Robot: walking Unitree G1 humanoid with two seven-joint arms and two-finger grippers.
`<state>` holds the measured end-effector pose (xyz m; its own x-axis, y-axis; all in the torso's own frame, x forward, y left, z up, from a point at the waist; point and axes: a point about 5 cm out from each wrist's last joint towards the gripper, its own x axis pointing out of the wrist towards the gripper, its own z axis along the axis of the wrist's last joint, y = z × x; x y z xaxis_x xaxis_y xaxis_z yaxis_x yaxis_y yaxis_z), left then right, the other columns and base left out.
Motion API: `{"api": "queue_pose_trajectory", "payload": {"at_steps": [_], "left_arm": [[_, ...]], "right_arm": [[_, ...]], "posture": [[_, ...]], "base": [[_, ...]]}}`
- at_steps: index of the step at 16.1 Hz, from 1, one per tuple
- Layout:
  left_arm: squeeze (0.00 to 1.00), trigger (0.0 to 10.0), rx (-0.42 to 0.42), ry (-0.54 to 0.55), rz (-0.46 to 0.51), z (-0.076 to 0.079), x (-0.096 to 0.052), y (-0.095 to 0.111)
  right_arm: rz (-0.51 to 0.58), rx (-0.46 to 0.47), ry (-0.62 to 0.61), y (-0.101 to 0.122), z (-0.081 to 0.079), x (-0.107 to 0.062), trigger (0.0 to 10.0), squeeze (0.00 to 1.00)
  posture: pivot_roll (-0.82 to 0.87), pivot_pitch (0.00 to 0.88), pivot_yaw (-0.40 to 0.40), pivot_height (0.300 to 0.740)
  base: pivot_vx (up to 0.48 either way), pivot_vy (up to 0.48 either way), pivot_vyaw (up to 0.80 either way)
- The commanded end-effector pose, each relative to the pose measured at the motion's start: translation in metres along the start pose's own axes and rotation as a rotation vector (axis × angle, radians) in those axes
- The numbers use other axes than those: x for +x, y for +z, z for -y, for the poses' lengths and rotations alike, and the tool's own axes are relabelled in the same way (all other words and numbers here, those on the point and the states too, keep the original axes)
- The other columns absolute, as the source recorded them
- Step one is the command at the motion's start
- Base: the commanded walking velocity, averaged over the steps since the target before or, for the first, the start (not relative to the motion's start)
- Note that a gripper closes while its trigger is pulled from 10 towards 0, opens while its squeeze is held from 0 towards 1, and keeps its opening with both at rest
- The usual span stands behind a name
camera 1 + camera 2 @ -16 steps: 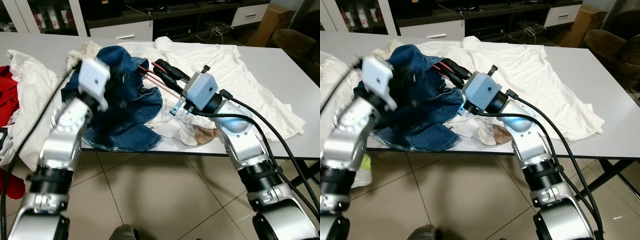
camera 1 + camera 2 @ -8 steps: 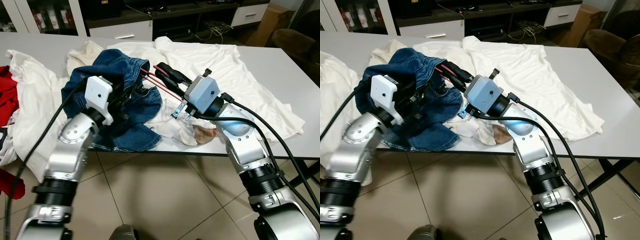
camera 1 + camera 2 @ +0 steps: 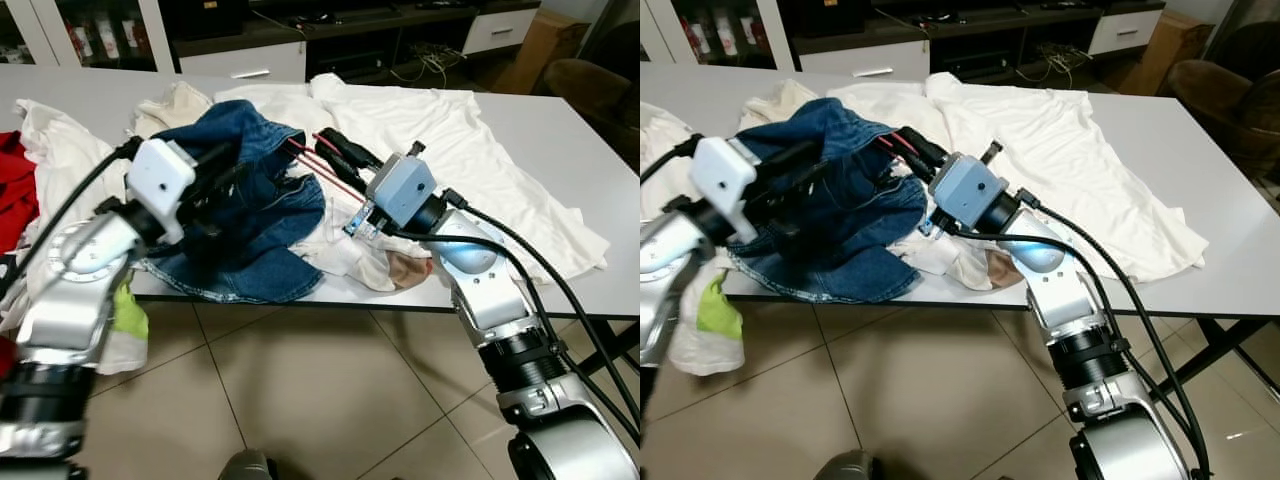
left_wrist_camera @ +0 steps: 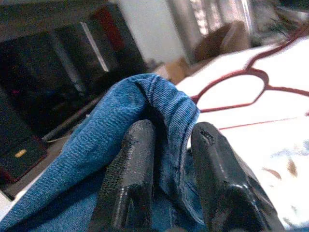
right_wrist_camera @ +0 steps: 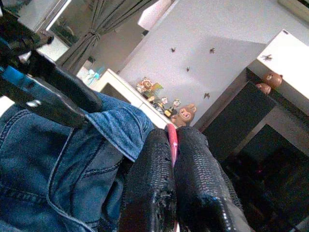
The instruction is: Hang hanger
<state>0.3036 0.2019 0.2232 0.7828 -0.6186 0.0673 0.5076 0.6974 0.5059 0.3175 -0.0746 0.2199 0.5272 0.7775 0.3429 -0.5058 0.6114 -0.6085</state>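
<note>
The left pincer point(image 4: 166, 159) pinches a fold of the blue denim garment point(image 3: 255, 215) heaped on the counter point(image 3: 590, 150). The right pincer point(image 5: 172, 159), pressed together, clamps the red hanger point(image 4: 251, 79), just right of the denim, over white clothes point(image 3: 450, 130).

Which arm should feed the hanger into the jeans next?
Probably the right. Its tool is already shut on the red hanger, while the left tool pinches a fold of the denim garment.
</note>
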Motion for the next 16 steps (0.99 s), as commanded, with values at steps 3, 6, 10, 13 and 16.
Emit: {"api": "queue_pose_trajectory", "payload": {"at_steps": [3,6,10,13,16], "left_arm": [[0.0,10.0,0.059,-0.073,-0.059,-0.008,-0.012,0.003],[0.0,10.0,0.117,-0.104,-0.159,-0.015,-0.018,-0.009],[0.0,10.0,0.179,-0.09,-0.207,-0.028,-0.013,-0.011],[0.0,10.0,0.253,-0.117,-0.247,-0.036,-0.009,-0.014],[0.0,10.0,0.291,-0.145,-0.212,-0.036,0.004,-0.009]], "right_arm": [[-0.002,-0.02,0.024,-0.001,-0.004,-0.004,10.0,0.0],[0.035,-0.051,0.056,0.007,-0.004,-0.006,10.0,0.0],[0.121,-0.124,0.1,0.032,0.004,-0.013,10.0,0.0],[0.129,-0.205,0.164,0.038,0.003,-0.021,10.0,0.0],[0.103,-0.265,0.254,0.035,-0.009,-0.023,10.0,0.0]], "posture": [[0.19,0.0,-0.024,0.74],[0.19,0.0,-0.027,0.74],[0.19,0.0,-0.027,0.74],[0.19,0.0,-0.021,0.74],[0.18,0.0,-0.012,0.74]], "base": [[0.0,0.0,0.0],[0.0,0.0,0.0],[0.0,0.0,0.0],[0.0,0.0,0.0],[0.0,0.0,0.0]]}}
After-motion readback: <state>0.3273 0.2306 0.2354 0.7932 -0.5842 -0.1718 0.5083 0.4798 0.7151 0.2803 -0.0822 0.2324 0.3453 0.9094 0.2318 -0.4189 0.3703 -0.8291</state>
